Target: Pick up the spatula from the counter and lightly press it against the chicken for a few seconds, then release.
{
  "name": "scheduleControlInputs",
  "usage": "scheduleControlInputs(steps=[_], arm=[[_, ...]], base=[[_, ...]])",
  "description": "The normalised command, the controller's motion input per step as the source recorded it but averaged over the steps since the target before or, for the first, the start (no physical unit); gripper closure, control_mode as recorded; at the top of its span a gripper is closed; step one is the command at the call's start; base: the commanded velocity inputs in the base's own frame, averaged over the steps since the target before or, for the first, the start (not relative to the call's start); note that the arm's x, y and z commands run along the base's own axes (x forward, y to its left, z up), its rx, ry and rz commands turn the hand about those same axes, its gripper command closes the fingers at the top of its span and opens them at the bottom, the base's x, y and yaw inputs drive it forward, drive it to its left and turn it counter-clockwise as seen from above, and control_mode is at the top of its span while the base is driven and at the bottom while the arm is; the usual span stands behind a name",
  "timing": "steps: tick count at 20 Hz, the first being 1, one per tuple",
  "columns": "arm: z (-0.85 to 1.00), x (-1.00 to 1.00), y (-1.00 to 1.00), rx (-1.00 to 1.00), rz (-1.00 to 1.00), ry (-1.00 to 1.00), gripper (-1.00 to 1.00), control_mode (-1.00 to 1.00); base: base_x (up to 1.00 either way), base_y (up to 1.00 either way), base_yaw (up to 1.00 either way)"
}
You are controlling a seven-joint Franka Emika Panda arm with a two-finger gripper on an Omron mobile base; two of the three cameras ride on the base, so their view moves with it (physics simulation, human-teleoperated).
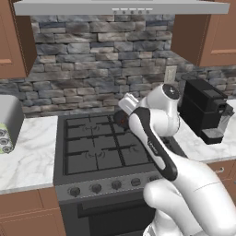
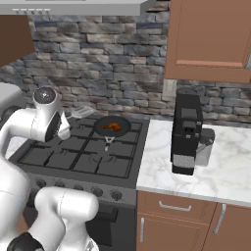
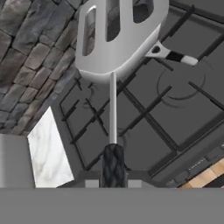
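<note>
The spatula (image 3: pixel 114 39) has a slotted metal blade, a thin shaft and a dark ribbed handle (image 3: pixel 113 162). My gripper (image 3: pixel 113 181) is shut on that handle, holding the blade out over the stove. From the right base view the blade (image 2: pixel 82 112) hangs in the air left of the black pan (image 2: pixel 112 128), apart from it. An orange-brown piece of chicken (image 2: pixel 114 126) lies in the pan. In the hand view the pan's handle (image 3: pixel 175 56) pokes out beside the blade, which hides the chicken. The white hand (image 1: pixel 128 102) stands above the stove.
The pan rests on the back right burner of the black stove (image 1: pixel 97 152). A black coffee machine (image 2: pixel 186 132) stands on the marble counter (image 2: pixel 220 171) to the right. A grey appliance (image 1: pixel 9 120) sits on the left counter. Stone wall and hood lie behind.
</note>
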Motion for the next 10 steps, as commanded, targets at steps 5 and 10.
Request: scheduleControlInputs(steps=[5, 10], arm=[[-0.06, 0.27, 0.00, 0.07, -0.04, 0.07, 1.00, -1.00], [-0.24, 0.25, 0.00, 0.03, -0.03, 0.02, 1.00, -1.00]], base=[[0.00, 0.00, 0.00], [0.00, 0.00, 0.00]])
